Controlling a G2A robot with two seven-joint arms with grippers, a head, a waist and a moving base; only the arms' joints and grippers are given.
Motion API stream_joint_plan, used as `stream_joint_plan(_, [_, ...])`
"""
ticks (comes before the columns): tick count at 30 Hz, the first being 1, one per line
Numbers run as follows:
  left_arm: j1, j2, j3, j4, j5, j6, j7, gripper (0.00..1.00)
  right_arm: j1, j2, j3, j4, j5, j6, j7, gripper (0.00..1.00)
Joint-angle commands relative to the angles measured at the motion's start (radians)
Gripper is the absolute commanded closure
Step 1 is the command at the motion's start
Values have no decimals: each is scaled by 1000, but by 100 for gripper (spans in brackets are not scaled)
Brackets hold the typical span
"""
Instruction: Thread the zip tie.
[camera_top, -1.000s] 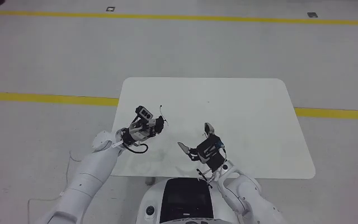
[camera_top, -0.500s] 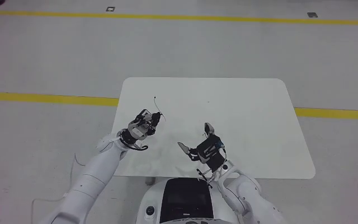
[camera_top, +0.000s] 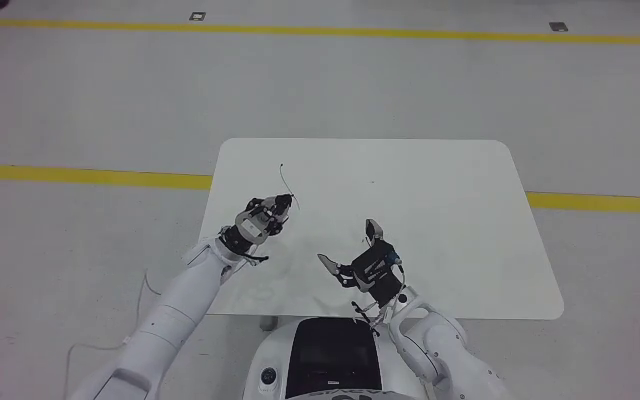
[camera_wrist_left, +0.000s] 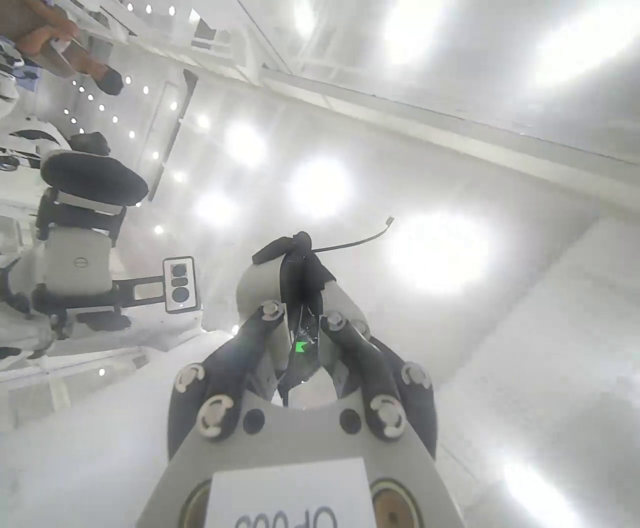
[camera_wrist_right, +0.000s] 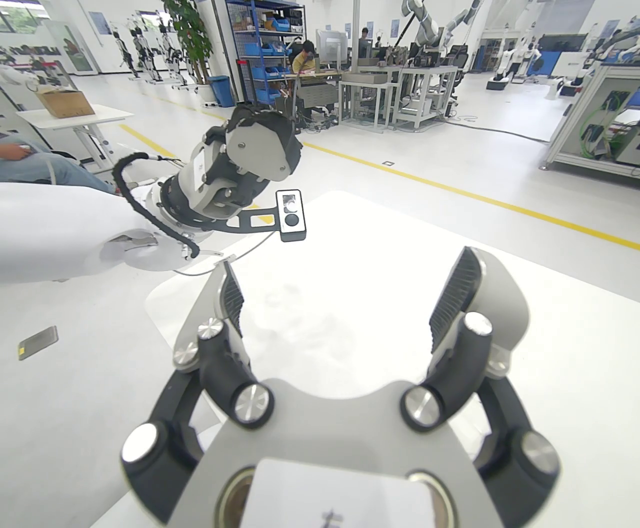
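A thin black zip tie (camera_top: 286, 181) sticks up from my left gripper (camera_top: 280, 206), which is shut on it above the left part of the white table (camera_top: 440, 190). In the left wrist view the zip tie (camera_wrist_left: 356, 243) juts out sideways past the closed fingertips (camera_wrist_left: 298, 246), its small head at the free end. My right gripper (camera_top: 346, 246) hangs open over the table's near edge with nothing between its ribbed pads (camera_wrist_right: 456, 295). The right wrist view has the left gripper (camera_wrist_right: 260, 150) raised beyond the table's far left side, with the zip tie (camera_wrist_right: 292, 107) standing up from it.
The white table (camera_wrist_right: 380, 280) carries nothing else. Yellow floor lines (camera_top: 100, 177) run past it on grey floor. A small flat dark object (camera_wrist_right: 38, 342) lies on the floor beside the table. Workbenches and shelves stand far behind.
My left gripper has turned and shifted slightly forward with the zip tie, whose free end now points farther away. The right gripper has stayed still.
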Motion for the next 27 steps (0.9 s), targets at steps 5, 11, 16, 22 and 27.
stream_joint_plan(5, [-8, -1, 5, 3, 18, -7, -11, 100, 0, 0, 0, 0, 0, 0, 0, 0])
stream_joint_plan(11, [-8, -1, 5, 3, 18, -7, -11, 100, 0, 0, 0, 0, 0, 0, 0, 0])
stream_joint_plan(16, [-8, -1, 5, 3, 18, -7, -11, 100, 0, 0, 0, 0, 0, 0, 0, 0])
stream_joint_plan(22, [-8, -1, 5, 3, 18, -7, -11, 100, 0, 0, 0, 0, 0, 0, 0, 0])
stream_joint_plan(27, [-8, -1, 5, 3, 18, -7, -11, 100, 13, -1, -18, 4, -56, 18, -28, 0])
